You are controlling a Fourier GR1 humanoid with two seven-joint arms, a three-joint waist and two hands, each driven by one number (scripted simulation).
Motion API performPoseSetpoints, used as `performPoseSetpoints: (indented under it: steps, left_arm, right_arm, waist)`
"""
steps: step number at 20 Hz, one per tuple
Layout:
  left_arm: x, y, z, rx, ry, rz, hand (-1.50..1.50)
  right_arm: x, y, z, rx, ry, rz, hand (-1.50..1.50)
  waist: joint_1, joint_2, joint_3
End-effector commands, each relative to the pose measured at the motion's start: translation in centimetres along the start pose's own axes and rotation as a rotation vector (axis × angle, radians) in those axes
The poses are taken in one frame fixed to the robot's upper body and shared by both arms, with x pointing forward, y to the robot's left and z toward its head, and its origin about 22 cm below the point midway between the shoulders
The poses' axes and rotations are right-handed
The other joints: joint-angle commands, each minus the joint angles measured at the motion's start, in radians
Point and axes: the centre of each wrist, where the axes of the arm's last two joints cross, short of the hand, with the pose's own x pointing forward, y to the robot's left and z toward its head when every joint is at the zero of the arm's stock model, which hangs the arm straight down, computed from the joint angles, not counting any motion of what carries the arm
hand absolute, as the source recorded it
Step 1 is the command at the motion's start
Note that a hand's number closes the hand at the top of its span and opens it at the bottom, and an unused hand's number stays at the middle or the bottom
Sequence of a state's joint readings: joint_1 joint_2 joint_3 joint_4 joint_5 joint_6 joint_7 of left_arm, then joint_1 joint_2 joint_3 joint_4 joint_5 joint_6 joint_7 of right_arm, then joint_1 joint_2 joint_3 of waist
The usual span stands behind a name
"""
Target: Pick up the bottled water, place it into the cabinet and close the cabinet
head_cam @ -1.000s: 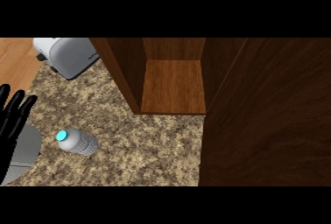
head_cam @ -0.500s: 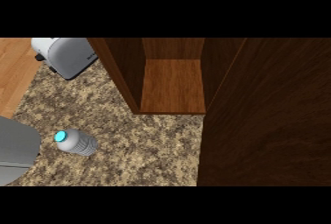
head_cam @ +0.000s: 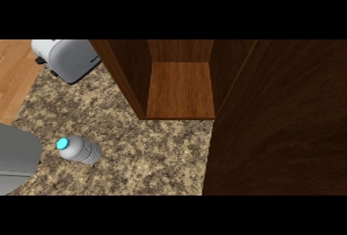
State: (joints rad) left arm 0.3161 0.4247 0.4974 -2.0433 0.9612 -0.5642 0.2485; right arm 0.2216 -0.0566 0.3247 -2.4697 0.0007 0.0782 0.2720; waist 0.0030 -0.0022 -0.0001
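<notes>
One view only, from the robot's head, looking steeply down. Most of it is the desk [head_cam: 136, 137], a speckled granite top in mottled tan, brown and black, with a strip of pale wood flooring [head_cam: 17, 73] past its left edge. Near the lower left stands the bottled water [head_cam: 79, 150], a small ribbed cylinder of translucent grey plastic seen almost from above, its round cap a bright turquoise; it sits upright or nearly so on the stone, apart from everything but close to the grey forearm [head_cam: 17, 158]. That forearm is a smooth, matte grey curved shell coming in at the left edge, just beside the bottle without clearly touching it. Neither hand shows anywhere, so I cannot tell how their fingers stand or whether they hold anything. At the upper left rests a toaster [head_cam: 66, 59], boxy with rounded corners, brushed silver sides and a whiter top. Filling the middle and right is the cabinet [head_cam: 180, 89], dark polished wood with visible grain; its open compartment shows a lighter, reddish shelf board between flat upright walls, and its door [head_cam: 278, 128] is a broad dark panel swung open across the right side.
</notes>
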Motion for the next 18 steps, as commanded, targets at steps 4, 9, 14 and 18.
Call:
performPoseSetpoints:
  steps: [4, 9, 14, 18]
  left_arm:
    - [-1.1, -1.4, 0.0, -0.001, 0.054, -0.067, -1.50]
    - [-3.0, 1.4, -2.1, 0.007, 0.089, -0.092, -1.50]
    - [-4.9, 1.4, -4.7, 0.030, 0.112, -0.094, -1.50]
    - [-8.6, 2.3, -2.6, 0.054, 0.157, -0.085, -1.50]
  right_arm:
    - [2.7, 1.4, 0.8, -0.018, -0.006, 0.006, -1.50]
    - [1.5, 0.3, 0.5, 0.007, -0.010, 0.019, -1.50]
    - [2.7, 1.5, 1.2, 0.013, -0.010, 0.031, -1.50]
    - [2.3, 0.5, 1.0, 0.008, -0.018, 0.048, -1.50]
  waist:
    - [-0.005, 0.000, 0.000]
    - [-0.009, 0.002, 0.000]
    - [-0.018, 0.001, 0.000]
    - [-0.013, 0.001, 0.000]
